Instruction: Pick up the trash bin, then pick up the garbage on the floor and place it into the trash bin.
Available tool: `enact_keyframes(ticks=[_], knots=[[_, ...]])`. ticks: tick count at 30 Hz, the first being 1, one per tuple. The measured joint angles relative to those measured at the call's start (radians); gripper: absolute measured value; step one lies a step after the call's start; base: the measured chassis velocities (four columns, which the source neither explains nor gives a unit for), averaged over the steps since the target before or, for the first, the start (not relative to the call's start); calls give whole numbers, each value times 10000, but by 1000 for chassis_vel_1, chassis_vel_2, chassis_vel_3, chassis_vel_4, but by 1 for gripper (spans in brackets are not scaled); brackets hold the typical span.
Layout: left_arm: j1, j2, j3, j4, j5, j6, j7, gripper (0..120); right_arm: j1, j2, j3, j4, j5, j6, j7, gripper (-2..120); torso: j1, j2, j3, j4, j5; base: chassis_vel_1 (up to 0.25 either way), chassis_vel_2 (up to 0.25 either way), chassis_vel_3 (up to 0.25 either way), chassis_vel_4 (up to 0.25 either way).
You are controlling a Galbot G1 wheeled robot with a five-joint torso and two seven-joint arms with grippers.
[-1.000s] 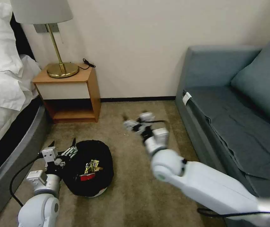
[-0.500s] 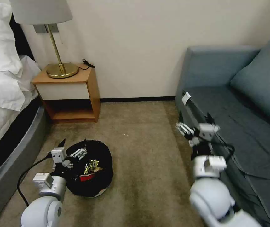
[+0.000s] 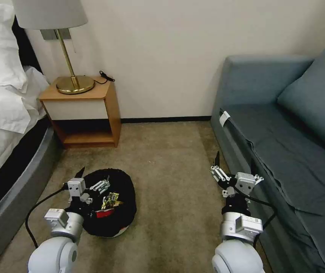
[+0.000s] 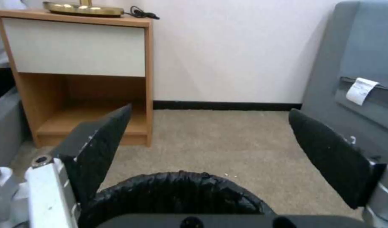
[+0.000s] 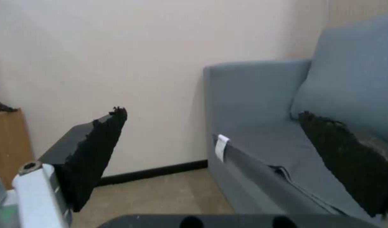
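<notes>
The round black trash bin (image 3: 126, 197) stands on the beige carpet floor (image 3: 170, 182) at the lower left. Garbage lies inside it: a yellow-brown snack wrapper (image 3: 110, 199) and a red-and-white wrapper (image 3: 103, 213). My left gripper (image 3: 94, 175) hangs open just above the bin's near-left rim. In the left wrist view the left gripper (image 4: 211, 110) spreads wide, with the bag-lined rim (image 4: 177, 190) below and between its fingers. My right gripper (image 3: 236, 170) is open and holds nothing, raised close to the sofa's front; the right gripper (image 5: 213, 114) faces the wall and sofa.
A grey-blue sofa (image 3: 283, 151) runs along the right. A wooden nightstand (image 3: 86, 110) with a brass lamp (image 3: 73, 81) stands at the back left, next to a bed (image 3: 3, 125). Open carpet lies between the bin and the sofa.
My right arm has swung from the middle of the carpet over to the sofa's front and drawn back. My left gripper has edged further over the bin's rim.
</notes>
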Motion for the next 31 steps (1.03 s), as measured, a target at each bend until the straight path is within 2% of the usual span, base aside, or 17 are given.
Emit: enact_keyframes(ticks=[9, 31], knots=[[-84, -59, 230, 35, 56, 137, -28, 100, 502, -44, 172, -273, 182, 33, -176, 100, 0, 0, 1, -1, 0, 0, 0, 0, 0], [-79, -69, 243, 52, 91, 149, -73, 100, 527, -70, 145, -278, 234, 3, -169, 100, 0, 0, 1, -1, 0, 0, 0, 0, 0]])
